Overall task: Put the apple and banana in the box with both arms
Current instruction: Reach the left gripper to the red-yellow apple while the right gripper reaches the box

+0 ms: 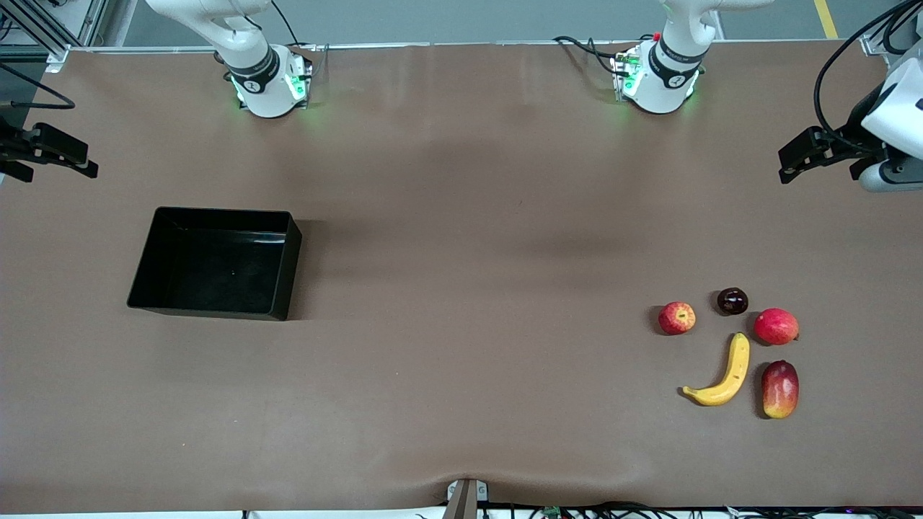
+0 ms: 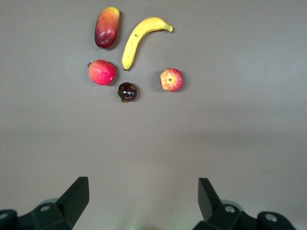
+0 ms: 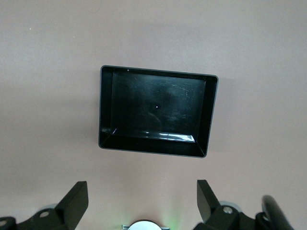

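Note:
The apple (image 1: pixel 676 318) (image 2: pixel 171 79), red with yellowish streaks, lies at the left arm's end of the table. The curved yellow banana (image 1: pixel 722 375) (image 2: pixel 139 37) lies beside it, nearer the front camera. The black box (image 1: pixel 290 270) (image 3: pixel 211 114) stands empty toward the right arm's end. My left gripper (image 1: pixel 790 163) (image 2: pixel 144 184) hangs open and empty high over the table's edge at the left arm's end, well clear of the fruit. My right gripper (image 1: pixel 85 161) (image 3: pixel 142 187) hangs open and empty over the table's edge at the right arm's end, with the box in its wrist view.
Three other fruits lie with the apple and banana: a dark round fruit (image 1: pixel 732 300), a smooth pinkish-red round fruit (image 1: pixel 776 326) and a red-yellow mango (image 1: pixel 780 389). The brown table top (image 1: pixel 476 288) stretches wide between the box and the fruit.

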